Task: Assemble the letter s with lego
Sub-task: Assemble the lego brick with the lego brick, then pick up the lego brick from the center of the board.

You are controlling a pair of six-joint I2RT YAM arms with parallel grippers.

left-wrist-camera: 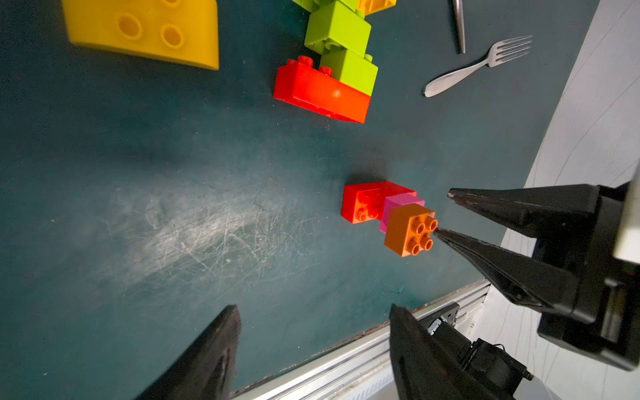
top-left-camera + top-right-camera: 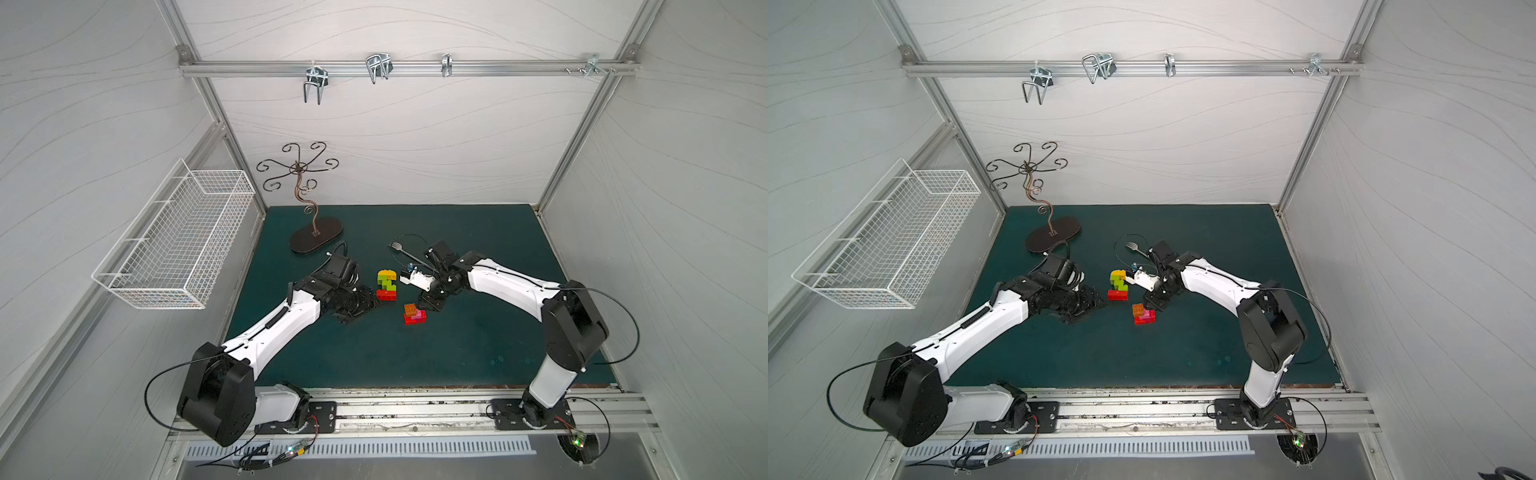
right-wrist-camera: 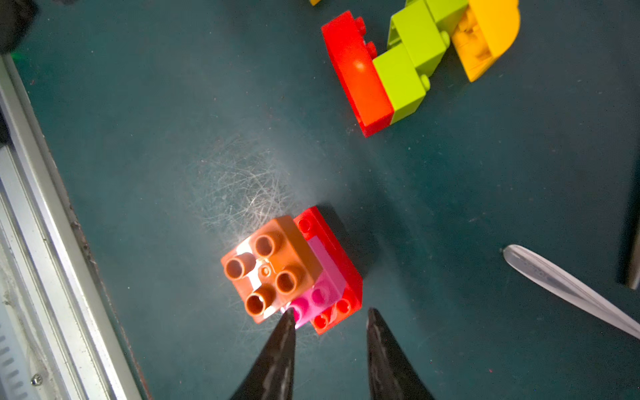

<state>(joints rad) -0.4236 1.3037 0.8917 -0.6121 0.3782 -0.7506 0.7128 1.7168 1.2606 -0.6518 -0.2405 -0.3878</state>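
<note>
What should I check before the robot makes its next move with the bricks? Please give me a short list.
1. Left gripper open and empty: ok.
2. Right gripper open, tips at the small stack: ok.
3. Small stack upright, studs up: ok.
4. Long piece lying flat, apart from the stack: ok.
5. Fork clear of the bricks: ok.
6. Letter finished: not ok, two separate parts.

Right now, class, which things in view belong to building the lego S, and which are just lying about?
Job: red-green-yellow brick chain; orange-pink-red brick stack; loose yellow curved brick.
Lying about: fork; wire basket; scrolled metal stand; wall hooks.
</note>
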